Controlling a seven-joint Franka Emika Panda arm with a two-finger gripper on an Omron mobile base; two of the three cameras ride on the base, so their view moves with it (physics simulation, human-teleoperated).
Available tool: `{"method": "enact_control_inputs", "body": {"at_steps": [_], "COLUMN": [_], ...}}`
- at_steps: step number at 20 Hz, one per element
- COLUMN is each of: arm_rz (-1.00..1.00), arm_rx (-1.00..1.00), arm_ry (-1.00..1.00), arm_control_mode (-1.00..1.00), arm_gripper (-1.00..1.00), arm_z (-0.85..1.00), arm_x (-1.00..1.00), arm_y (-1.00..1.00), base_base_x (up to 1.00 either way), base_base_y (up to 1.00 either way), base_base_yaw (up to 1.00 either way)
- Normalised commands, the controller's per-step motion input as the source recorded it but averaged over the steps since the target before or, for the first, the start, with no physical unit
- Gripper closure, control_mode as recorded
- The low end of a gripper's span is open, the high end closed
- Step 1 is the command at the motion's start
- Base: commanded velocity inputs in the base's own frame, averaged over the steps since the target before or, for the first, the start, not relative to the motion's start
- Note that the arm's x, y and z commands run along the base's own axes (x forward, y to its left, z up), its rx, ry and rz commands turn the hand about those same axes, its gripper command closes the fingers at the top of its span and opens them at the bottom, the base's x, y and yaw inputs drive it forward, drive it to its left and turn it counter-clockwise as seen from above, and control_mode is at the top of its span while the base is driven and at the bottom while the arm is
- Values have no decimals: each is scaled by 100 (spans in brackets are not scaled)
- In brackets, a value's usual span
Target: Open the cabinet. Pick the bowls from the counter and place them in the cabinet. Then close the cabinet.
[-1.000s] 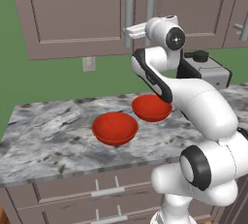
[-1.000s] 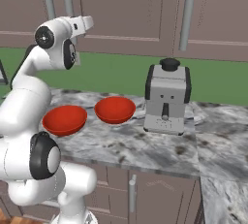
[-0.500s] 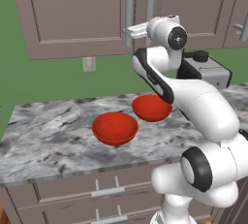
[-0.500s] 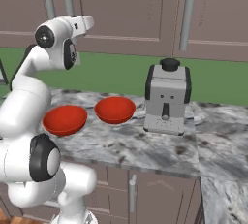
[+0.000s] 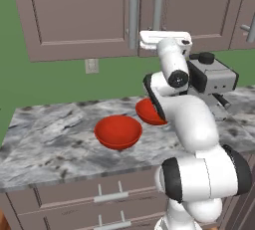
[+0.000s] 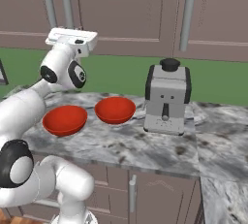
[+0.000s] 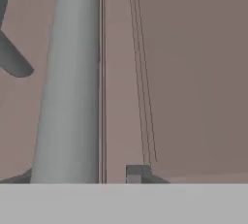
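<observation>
The cabinet [image 5: 79,15] has its left door shut and its right door slightly ajar, with two grey bar handles side by side at its middle. My white hand [image 5: 164,37] is raised to the lower ends of those handles. In the hand view one handle [image 7: 68,82] runs up between the fingertips of my gripper [image 7: 77,175], whose jaws are open around it. Two red bowls stand on the counter [image 5: 45,139] below: one [image 5: 118,132] nearer the front, the other [image 5: 148,112] partly behind my arm. The right base view shows the same two bowls [image 6: 64,120] [image 6: 115,109].
A grey coffee machine [image 5: 214,77] stands on the counter to the right of the bowls, close to my arm. Drawer fronts [image 5: 109,196] run under the counter edge. A narrower door with its own handle [image 6: 188,17] hangs to the right. An outlet [image 5: 91,65] sits on the green wall.
My hand has sunk a little lower along the handles and the wrist has dropped with it. The right door has come open a little; the left door and both bowls have stayed where they were.
</observation>
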Motion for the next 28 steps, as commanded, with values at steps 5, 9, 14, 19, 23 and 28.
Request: {"method": "enact_control_inputs", "body": {"at_steps": [5, 9, 14, 19, 23, 28], "arm_rz": [-21, -15, -18, -19, -16, -13], "arm_rx": [28, 32, 36, 40, 40, 39], "arm_ry": [3, 17, 29, 30, 19, 11], "arm_control_mode": [-100, -100, -100, -100, -100, -100], "arm_gripper": [100, 100, 100, 100, 100, 100], "arm_z": [-51, -6, 0, 0, -2, -8], "arm_x": [-26, -35, -51, -50, -51, -47], "arm_y": [-100, -100, -100, -100, -100, -100], "base_base_x": [0, 0, 0, 0, 0, 0], "base_base_y": [0, 0, 0, 0, 0, 0], "base_base_yaw": [0, 0, 0, 0, 0, 0]}}
